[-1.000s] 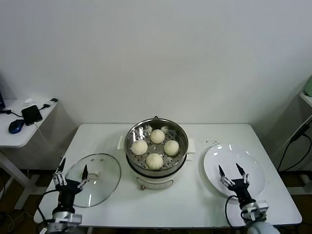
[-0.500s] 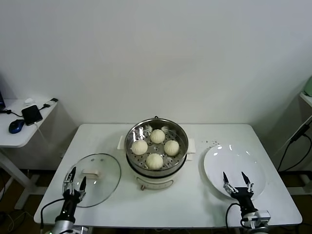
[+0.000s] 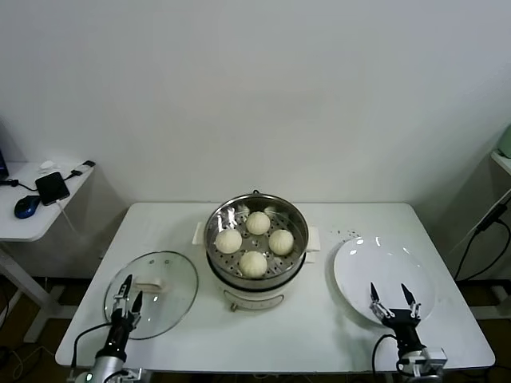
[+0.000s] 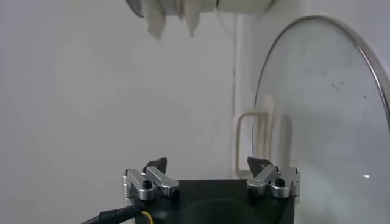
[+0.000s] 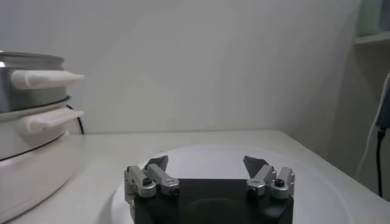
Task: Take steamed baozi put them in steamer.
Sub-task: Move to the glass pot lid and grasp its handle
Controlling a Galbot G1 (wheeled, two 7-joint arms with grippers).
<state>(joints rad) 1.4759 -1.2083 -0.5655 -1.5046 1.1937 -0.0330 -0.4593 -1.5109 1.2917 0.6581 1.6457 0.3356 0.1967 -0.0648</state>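
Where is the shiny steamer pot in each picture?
Head view: the steamer stands mid-table with four baozi inside, between the glass lid and the white plate.
Left wrist view: only its white handle and base edge peek in at the frame edge.
Right wrist view: its steel side and handles show at the frame edge.
Shared landmark: the steamer's white side handles.

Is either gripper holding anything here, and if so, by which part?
Nothing is held. The left gripper is open over the glass lid; the right gripper is open over the plate.
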